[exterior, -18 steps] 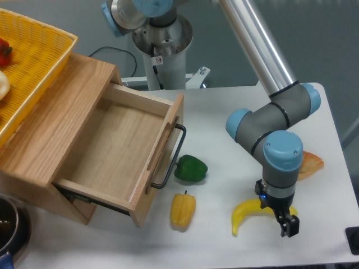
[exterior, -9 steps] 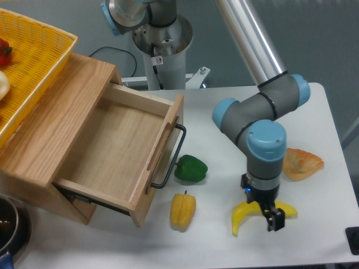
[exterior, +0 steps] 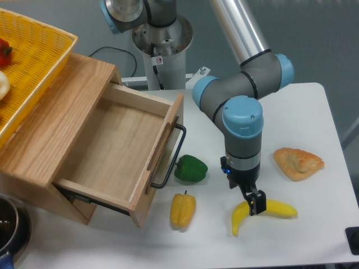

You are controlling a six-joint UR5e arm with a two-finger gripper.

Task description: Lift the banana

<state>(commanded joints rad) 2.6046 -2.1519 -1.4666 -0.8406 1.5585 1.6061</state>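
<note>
White tabletop's got the banana [exterior: 263, 213] lying flat just right of the yellow pepper [exterior: 183, 209], gripper [exterior: 253, 203] over it, jaws open, so nothing's lifted yet.

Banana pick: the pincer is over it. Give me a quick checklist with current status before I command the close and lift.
1. Pincer over the banana: ok, it sits over the bend, near the middle.
2. Fingers straddling the banana: cannot tell, only one dark finger shows clearly in front of the fruit.
3. Pincer open enough: ok, it is fully open.
4. Neighbours clear of the grasp: ok, yellow pepper, green pepper and pastry wedge all lie apart from the banana.
5. Banana resting flat on the table: ok, not yet lifted.
6. Lift path: ok, the open drawer is well off to the side.
</note>
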